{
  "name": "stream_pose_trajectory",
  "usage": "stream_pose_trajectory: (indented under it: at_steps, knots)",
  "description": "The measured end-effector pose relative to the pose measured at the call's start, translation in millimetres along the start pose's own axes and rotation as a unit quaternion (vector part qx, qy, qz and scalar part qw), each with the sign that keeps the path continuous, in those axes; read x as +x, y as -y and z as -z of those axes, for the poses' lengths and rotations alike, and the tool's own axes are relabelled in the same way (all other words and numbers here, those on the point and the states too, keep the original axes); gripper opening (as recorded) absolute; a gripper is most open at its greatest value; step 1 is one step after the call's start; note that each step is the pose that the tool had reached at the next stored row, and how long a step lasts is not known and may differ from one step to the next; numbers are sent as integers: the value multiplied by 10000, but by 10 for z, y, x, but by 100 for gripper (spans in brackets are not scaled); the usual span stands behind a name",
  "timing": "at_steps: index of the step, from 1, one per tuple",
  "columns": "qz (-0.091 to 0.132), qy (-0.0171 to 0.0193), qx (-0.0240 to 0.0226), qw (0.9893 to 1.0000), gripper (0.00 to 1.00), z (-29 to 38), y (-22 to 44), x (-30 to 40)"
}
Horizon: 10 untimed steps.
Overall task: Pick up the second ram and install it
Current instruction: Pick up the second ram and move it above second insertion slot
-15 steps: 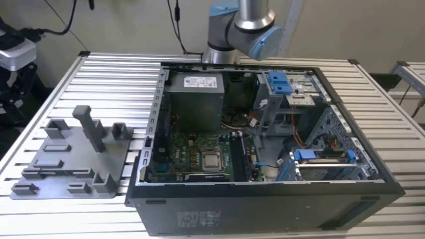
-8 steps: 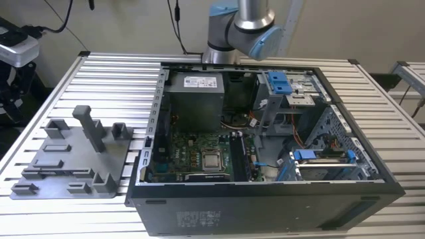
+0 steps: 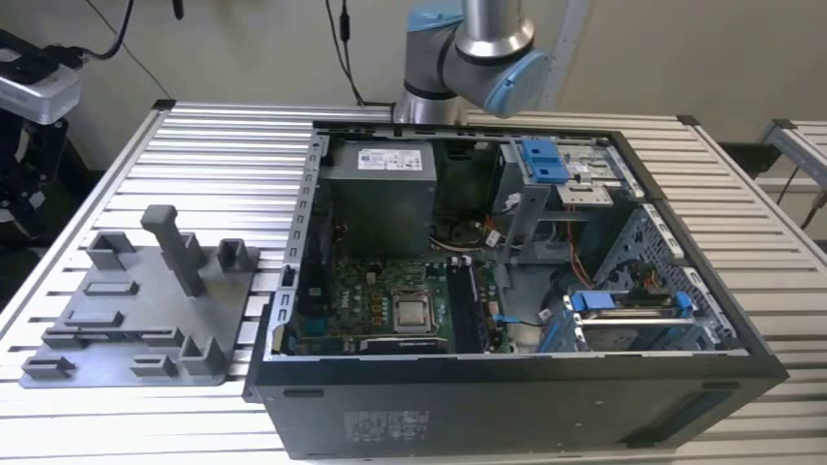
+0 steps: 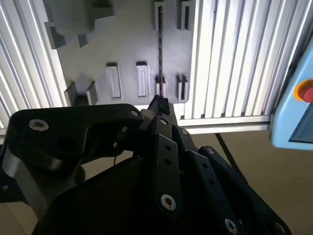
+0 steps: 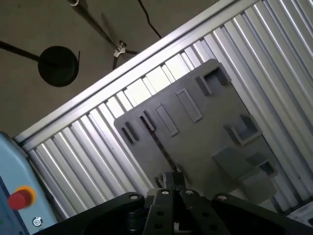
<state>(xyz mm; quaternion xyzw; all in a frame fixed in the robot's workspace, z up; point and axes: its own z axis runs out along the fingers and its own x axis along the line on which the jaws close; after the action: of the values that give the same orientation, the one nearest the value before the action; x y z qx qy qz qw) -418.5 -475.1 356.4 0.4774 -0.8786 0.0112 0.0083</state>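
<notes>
The second ram (image 4: 160, 49) is a thin dark strip seen edge-on. It stands in the slotted holders of a grey fixture plate (image 4: 127, 44) and runs along the plate (image 5: 205, 142) as a dark line (image 5: 156, 144). My gripper (image 4: 159, 104) hovers well above the plate's near end, over the end of the stick. Its black fingertips are pressed together with nothing between them, as the first wrist view confirms (image 5: 173, 178). In the exterior view the fixture plate (image 3: 142, 320) lies at the left of the slatted table, and my arm's base and shoulder rise behind the computer.
An open computer case (image 3: 517, 387) fills the table's middle, with the motherboard (image 3: 375, 300) and memory slots (image 3: 472, 300) exposed. A light-blue pendant with a red button (image 4: 293, 112) hangs beyond the table edge (image 4: 225, 125). A round stand base (image 5: 58, 66) sits on the floor.
</notes>
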Motion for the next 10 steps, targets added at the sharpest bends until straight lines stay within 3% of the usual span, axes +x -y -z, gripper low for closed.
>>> stream_pose_trajectory:
  at_steps: [10]
  knots:
    - [501,13,23,9987,11,-1,-9,6]
